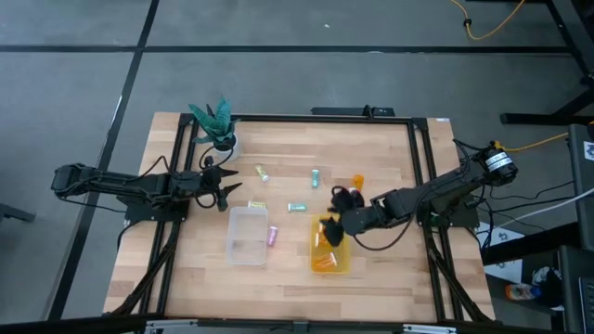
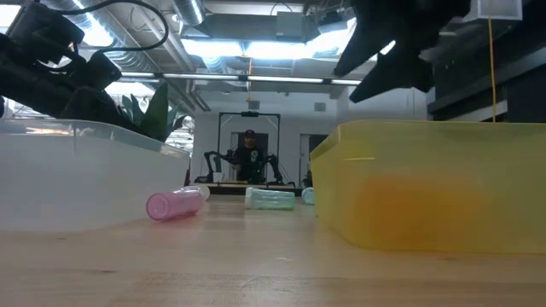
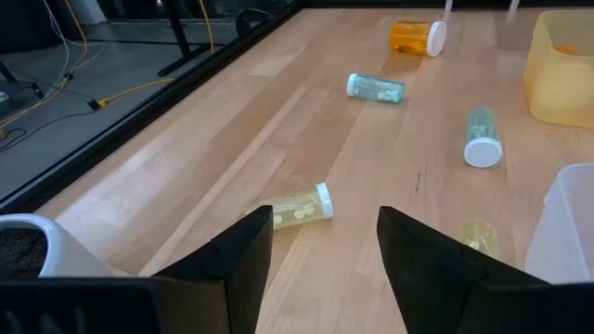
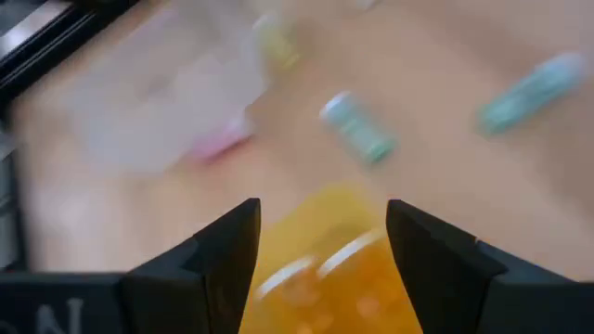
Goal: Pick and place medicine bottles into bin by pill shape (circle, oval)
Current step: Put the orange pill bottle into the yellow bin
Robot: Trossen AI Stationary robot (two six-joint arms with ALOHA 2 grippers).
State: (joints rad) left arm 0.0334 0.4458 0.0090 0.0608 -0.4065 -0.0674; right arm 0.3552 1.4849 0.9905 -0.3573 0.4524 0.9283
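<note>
Several tiny scattered medicine bottles (image 1: 297,207)

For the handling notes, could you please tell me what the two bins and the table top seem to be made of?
Yellow bin: probably plastic, translucent, with orange contents glowing through. Clear bin: likely frosted plastic, its milky walls passing light. Table: wood, matte, with visible plank seams and grain.

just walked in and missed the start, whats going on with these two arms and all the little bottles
A two-armed robot is sorting small medicine bottles into bins. The right gripper is over the yellow bin, jaws open, with an orange bottle right below its fingers, apparently just let go. The left gripper waits open near the potted plant. The clear bin has a pink bottle lying beside it, and several more bottles lie loose on the table.
</note>
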